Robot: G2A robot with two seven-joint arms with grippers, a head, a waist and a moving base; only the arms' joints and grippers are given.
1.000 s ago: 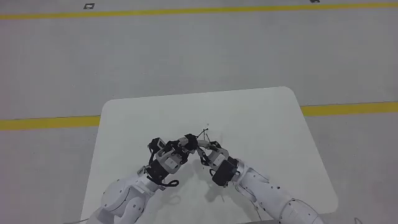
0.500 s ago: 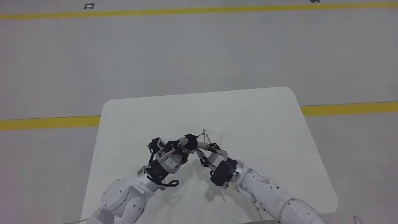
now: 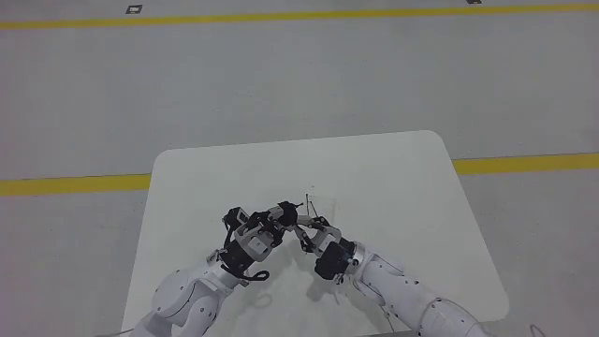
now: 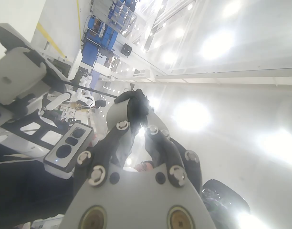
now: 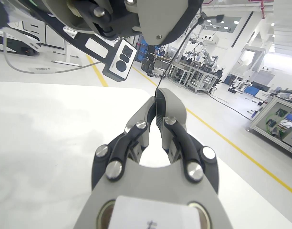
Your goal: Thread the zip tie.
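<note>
Over the table (image 3: 412, 178), toward its near edge, the zip tie (image 3: 309, 201) is held between left gripper (image 3: 285, 213) and right gripper (image 3: 305, 228).

Close around the zip tie (image 5: 174, 55) room is tight: the left gripper (image 3: 285, 213) and the right gripper (image 5: 156, 98), both clamped on it, stand almost tip to tip, with the strand spanning the gap. On the robot's side of the zip tie the left arm (image 3: 197, 290) and right arm (image 3: 402, 290) converge and bar the way. Beyond it and out to either side, the table (image 3: 393, 178) offers open surface to its edges.
</note>
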